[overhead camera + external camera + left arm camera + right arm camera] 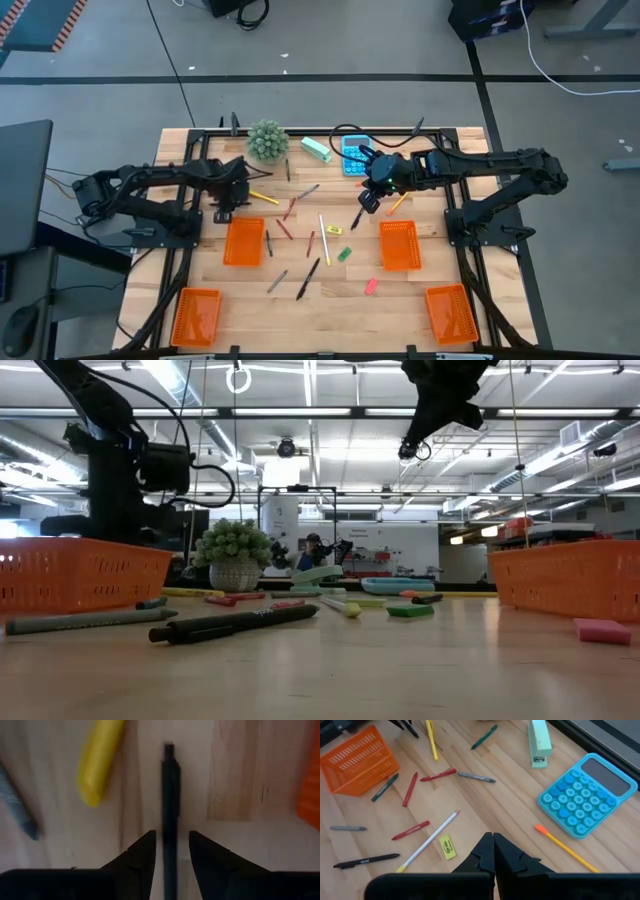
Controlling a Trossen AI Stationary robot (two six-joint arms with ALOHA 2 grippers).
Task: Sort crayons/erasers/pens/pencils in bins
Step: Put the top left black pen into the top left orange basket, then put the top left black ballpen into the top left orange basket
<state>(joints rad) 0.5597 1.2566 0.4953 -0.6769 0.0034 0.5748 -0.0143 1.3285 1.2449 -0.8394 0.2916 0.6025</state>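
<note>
Stock on your table: four orange bins [243,242], two near the middle and two at the front corners, and none shows an item inside that you can make out from above, so count the sorting as barely begun. Still loose on the wood between the two middle bins: red crayons [410,830], grey crayons, black pens [308,278], a pale pencil [427,842], an orange-tipped pencil [565,848] beside the blue calculator [587,792], a yellow-green eraser [447,846] and a pink eraser [371,286]. Your left gripper [170,847] is low at the table's back left by the plant [267,141], fingers apart and straddling a black pen [170,795] that lies between them; whether they pinch it yet you cannot tell. Your right gripper [493,851] hangs above the middle of the table, fingers together and empty. Everything listed is left to bin.
</note>
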